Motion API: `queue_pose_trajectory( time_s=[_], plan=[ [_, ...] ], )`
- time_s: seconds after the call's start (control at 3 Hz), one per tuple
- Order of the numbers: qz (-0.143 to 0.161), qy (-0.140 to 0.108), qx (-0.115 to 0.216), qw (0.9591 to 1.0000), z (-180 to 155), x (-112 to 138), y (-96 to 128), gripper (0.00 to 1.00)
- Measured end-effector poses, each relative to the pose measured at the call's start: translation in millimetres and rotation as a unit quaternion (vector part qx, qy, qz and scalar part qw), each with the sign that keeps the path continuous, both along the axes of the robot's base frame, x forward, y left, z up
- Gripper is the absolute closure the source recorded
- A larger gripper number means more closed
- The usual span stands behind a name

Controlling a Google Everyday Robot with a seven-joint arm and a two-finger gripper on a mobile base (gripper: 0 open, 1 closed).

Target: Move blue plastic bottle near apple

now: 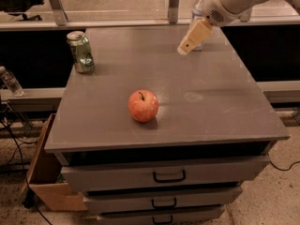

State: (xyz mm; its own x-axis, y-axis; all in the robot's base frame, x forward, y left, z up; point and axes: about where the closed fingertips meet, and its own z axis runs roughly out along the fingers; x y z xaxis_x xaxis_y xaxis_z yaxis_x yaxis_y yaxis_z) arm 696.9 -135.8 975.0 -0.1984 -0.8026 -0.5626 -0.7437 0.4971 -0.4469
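1. Table [211, 102]: grey, with drawers below.
2. Gripper [193, 37]: far right, just before the bottle; whether it holds it, I cannot tell.
3. Bottle [198, 11]: upright, far right edge.
4. Can [80, 52]: far left.
5. Apple [143, 106]: centre front, well apart from the bottle.

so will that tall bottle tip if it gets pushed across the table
Likely: the blue plastic bottle is tall and narrow, so a high push could tip it. Clear plastic probably flexes when squeezed. The gripper hangs in front of it.
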Motion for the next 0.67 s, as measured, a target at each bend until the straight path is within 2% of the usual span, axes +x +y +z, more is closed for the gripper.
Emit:
queue_pose_trajectory(
  time_s=[0.33,0.67],
  plan=[
    [-0.039,-0.02,0.055,0.9975,-13,29,-22,0.0],
    [-0.062,-0.041,0.102,0.992,-24,60,-39,0.0]
  ],
)
